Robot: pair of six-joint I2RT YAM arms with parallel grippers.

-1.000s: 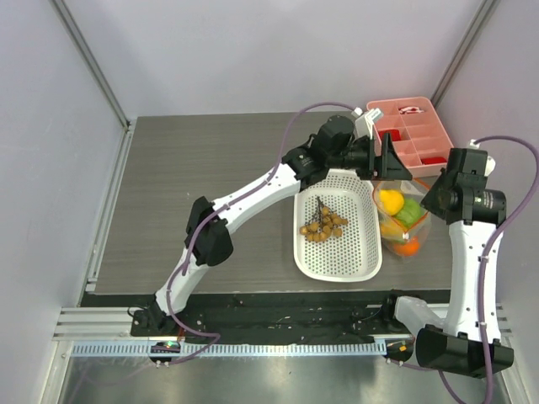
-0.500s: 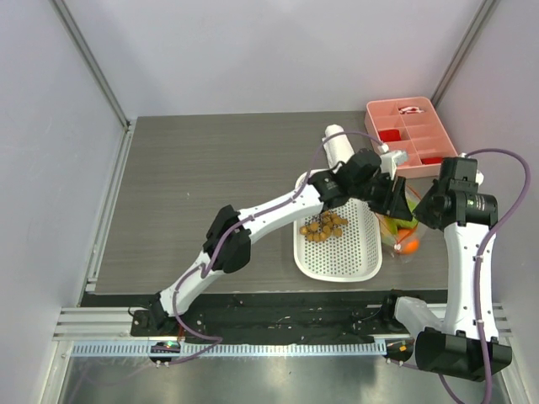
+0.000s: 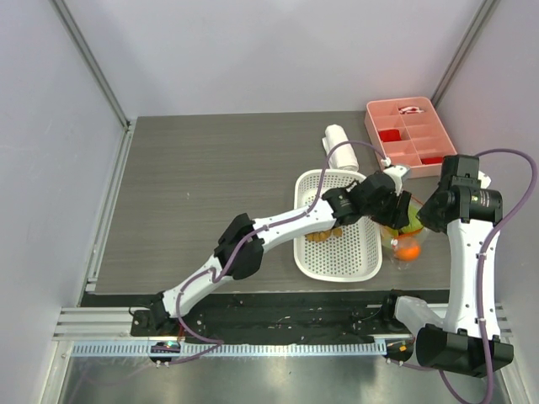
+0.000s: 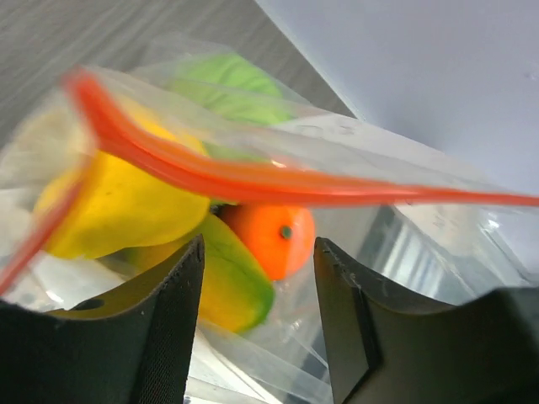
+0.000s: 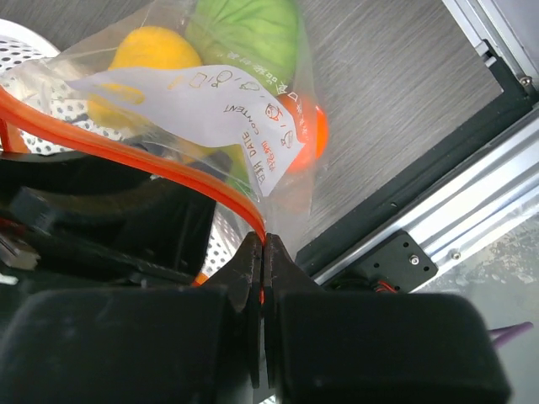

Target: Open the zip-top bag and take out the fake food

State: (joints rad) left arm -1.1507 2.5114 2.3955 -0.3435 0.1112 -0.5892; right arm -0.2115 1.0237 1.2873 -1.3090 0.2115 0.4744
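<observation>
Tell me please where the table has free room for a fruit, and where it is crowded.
The table is barest in its left half, between the left wall and the white basket, behind the left arm. Crowded: the right side, where the zip-top bag, the basket and the pink tray sit close.

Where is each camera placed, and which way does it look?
Top external: above and behind the bases, looking down on the table; both arms show.
Left wrist: on the left arm, facing into the zip-top bag at the fake food; left gripper open.
Right wrist: looking down along the right gripper, shut on the bag.
Both wrist views share the bag and fruit.
</observation>
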